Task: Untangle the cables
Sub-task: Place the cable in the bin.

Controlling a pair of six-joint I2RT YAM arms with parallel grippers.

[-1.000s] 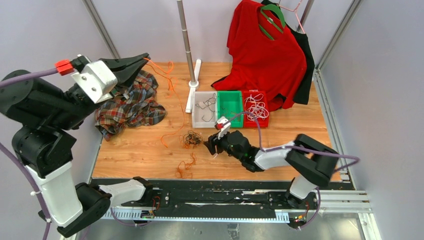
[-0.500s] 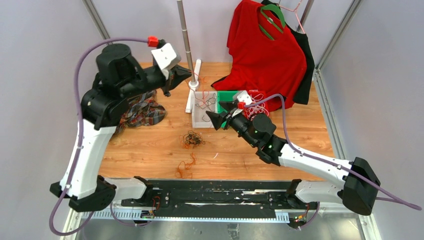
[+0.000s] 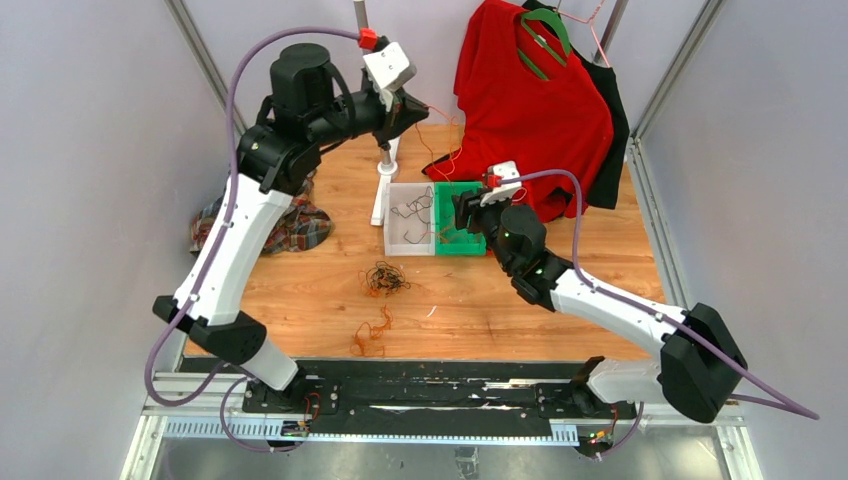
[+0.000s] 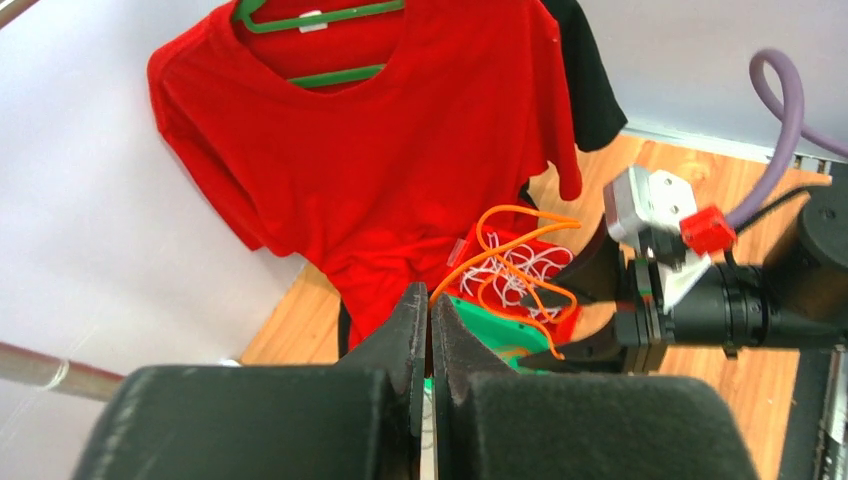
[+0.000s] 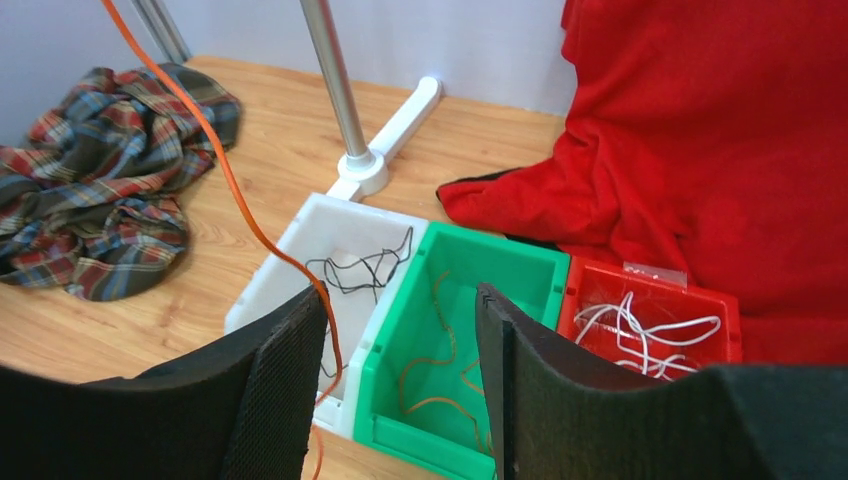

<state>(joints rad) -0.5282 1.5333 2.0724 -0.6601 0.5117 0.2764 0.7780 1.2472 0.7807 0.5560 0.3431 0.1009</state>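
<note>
Left hand point(image 3: 413, 108) holds an orange cable point(image 3: 457, 148) aloft.

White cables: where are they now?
In the right wrist view, the white cables lie in the red bin, right of the green bin, by the shirt.

Enclosed work cell, seen from above and from two low viewpoints. Pale lilac-grey wall panels point(image 3: 90, 150) close the left, back and right sides, joined by slanting metal frame posts point(image 3: 198, 55). The floor of the cell is a light wooden tabletop point(image 3: 300, 290), edged on the near side by a black strip point(image 3: 450, 385) above an aluminium rail point(image 3: 400, 432). A chrome pole point(image 5: 330, 80) rises from a white foot point(image 5: 400, 125) near the back wall. At rear right, a red T-shirt point(image 3: 530, 110) hangs on a green hanger point(image 3: 545, 30), with a black garment point(image 3: 612, 120) behind it. A plaid shirt point(image 5: 90, 170) lies crumpled at left. Lighting is even and diffuse.
</note>
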